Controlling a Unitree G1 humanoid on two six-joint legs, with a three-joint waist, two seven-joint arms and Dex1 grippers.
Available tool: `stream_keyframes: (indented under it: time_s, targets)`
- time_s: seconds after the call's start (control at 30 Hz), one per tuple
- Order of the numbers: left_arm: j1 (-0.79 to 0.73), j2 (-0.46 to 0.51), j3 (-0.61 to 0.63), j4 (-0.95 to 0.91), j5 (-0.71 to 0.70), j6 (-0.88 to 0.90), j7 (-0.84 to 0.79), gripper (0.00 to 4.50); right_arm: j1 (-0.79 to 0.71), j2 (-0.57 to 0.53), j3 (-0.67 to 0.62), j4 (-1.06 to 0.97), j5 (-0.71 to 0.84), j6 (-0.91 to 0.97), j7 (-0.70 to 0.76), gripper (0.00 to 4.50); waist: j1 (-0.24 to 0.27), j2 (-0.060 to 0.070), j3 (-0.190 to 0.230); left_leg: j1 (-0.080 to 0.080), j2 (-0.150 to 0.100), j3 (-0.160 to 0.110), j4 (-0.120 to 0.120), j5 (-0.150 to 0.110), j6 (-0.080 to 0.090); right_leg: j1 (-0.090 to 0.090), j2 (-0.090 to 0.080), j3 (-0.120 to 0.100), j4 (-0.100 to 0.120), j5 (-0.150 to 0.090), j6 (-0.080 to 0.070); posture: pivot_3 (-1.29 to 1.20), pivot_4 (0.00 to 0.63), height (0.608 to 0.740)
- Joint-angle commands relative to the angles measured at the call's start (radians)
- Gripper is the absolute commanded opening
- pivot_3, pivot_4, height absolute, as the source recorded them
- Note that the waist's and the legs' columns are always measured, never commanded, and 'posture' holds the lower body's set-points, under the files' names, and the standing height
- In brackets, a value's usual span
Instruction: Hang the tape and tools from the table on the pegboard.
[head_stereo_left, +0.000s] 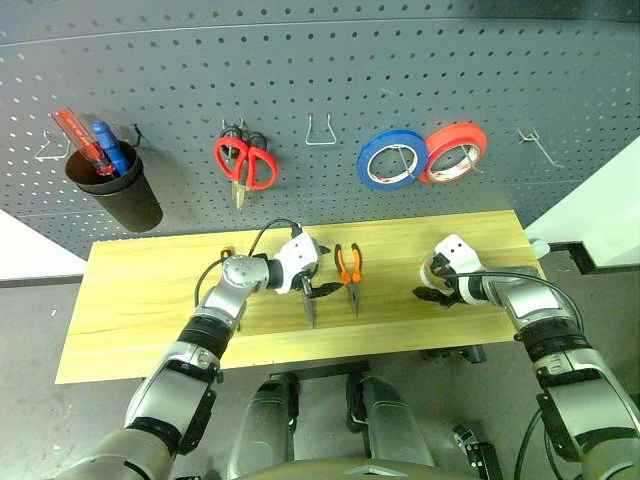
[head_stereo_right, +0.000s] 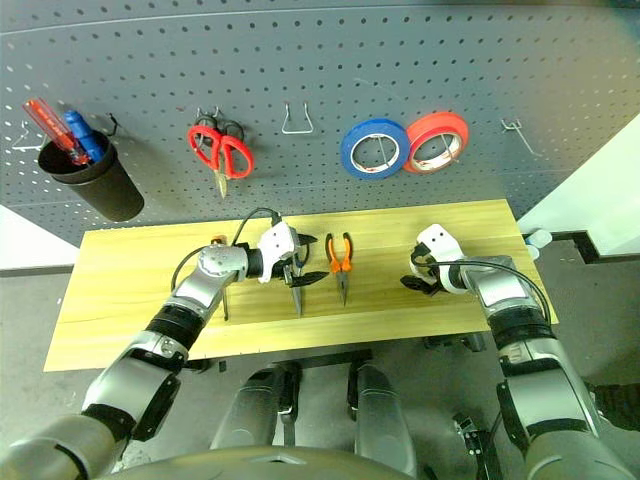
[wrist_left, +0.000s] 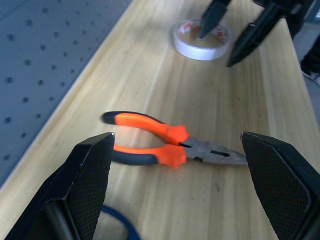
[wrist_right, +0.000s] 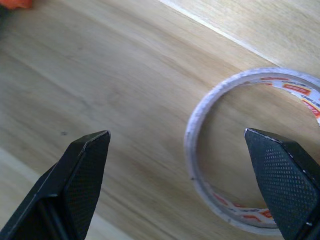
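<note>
Left gripper (head_stereo_left: 312, 290) hangs low over the middle of the table (head_stereo_left: 150, 300), jaws spread wide and holding nothing. Head view: the scissors (head_stereo_left: 309, 303) lie just under and beside my left fingertips, blades pointing toward the near edge; contact cannot be judged. The pliers (head_stereo_left: 349, 272) lie just to the right of them, apart from my fingers, orange handles toward the pegboard (head_stereo_left: 320, 90). My right gripper (head_stereo_left: 432, 282) sits over the right part of the table, also wide, on top of the tape, which it mostly hides here. On the pegboard hang red-handled scissors (head_stereo_left: 245, 163), a blue roll (head_stereo_left: 391, 160) and a red-orange roll (head_stereo_left: 455, 153); a black cup (head_stereo_left: 120, 192) holds screwdrivers.

Left wrist view: the pliers (wrist_left: 172, 145) lie flat between my two fingers (wrist_left: 87, 170) and ahead of them, untouched. Further along the wood, the tape (wrist_left: 202, 38) lies flat with the right gripper's tips over it.

Right wrist view: the tape (wrist_right: 250, 150) lies flat on the wood, nearer one fingertip (wrist_right: 282, 180), which overlaps its rim; the other finger stands well clear.
</note>
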Motion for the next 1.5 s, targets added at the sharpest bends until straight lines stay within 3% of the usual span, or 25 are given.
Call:
stream_keyframes:
  time_s: [0.03, 0.43, 0.47, 0.7, 1.0, 1.2, 1.5]
  targets:
    - [-0.015, -0.006, -0.003, -0.009, 0.008, -0.015, 0.011, 4.26, -0.019, 0.009, 0.023, 0.042, -0.028, -0.016, 0.010, 4.10, 0.000, 0.000, 0.000, 0.000, 0.000, 0.000, 0.000, 0.000, 0.000, 0.000, 0.000, 0.000, 0.000, 0.000, 0.000, 0.05, 0.326, 0.740]
    - [0.005, 0.002, 0.013, -0.137, -0.031, 0.058, 0.001, 4.26, -0.089, 0.024, 0.071, 0.201, -0.106, -0.029, 0.025, 0.19, 0.000, -0.002, 0.002, 0.000, 0.000, 0.000, 0.000, 0.000, 0.000, 0.000, 0.000, 0.000, 0.000, 0.000, 0.000, 0.09, 0.319, 0.740]
    - [0.012, -0.001, 0.021, -0.170, -0.053, 0.096, -0.008, 4.26, -0.083, 0.016, 0.070, 0.173, -0.103, -0.021, 0.041, 0.04, 0.001, -0.003, 0.002, 0.000, 0.000, 0.000, 0.000, 0.000, 0.000, 0.000, 0.000, 0.000, 0.000, 0.000, 0.000, 0.09, 0.316, 0.740]
    - [0.078, 0.069, 0.013, -0.385, -0.114, 0.223, -0.107, 4.26, -0.001, -0.054, 0.033, -0.116, -0.053, 0.091, 0.137, 0.04, 0.001, -0.002, 0.002, 0.000, 0.000, 0.000, -0.002, 0.000, 0.000, -0.001, 0.000, 0.000, 0.000, 0.000, 0.000, 0.09, 0.291, 0.740]
    - [0.184, 0.166, 0.086, -0.568, -0.275, 0.258, -0.220, 4.26, 0.164, -0.113, -0.178, -0.545, 0.108, 0.322, 0.095, 0.04, 0.002, -0.002, 0.001, -0.001, 0.000, 0.000, -0.002, 0.000, 0.000, -0.001, 0.000, 0.000, -0.001, -0.002, 0.003, 0.02, 0.239, 0.740]
    - [0.206, 0.194, 0.147, -0.610, -0.400, 0.296, -0.278, 4.26, 0.275, -0.129, -0.329, -0.723, 0.170, 0.230, 0.035, 0.04, -0.001, -0.001, -0.001, -0.002, 0.000, 0.002, -0.001, 0.000, 0.000, -0.001, 0.000, 0.000, -0.002, -0.002, 0.004, -0.06, 0.196, 0.740]
    - [0.200, 0.224, 0.195, -0.604, -0.478, 0.281, -0.347, 4.26, 0.378, -0.161, -0.513, -0.911, 0.288, 0.176, 0.024, 0.04, -0.026, -0.001, -0.023, -0.002, -0.001, 0.005, 0.000, 0.000, 0.000, -0.001, 0.003, 0.000, -0.004, 0.001, 0.009, -0.14, 0.104, 0.740]
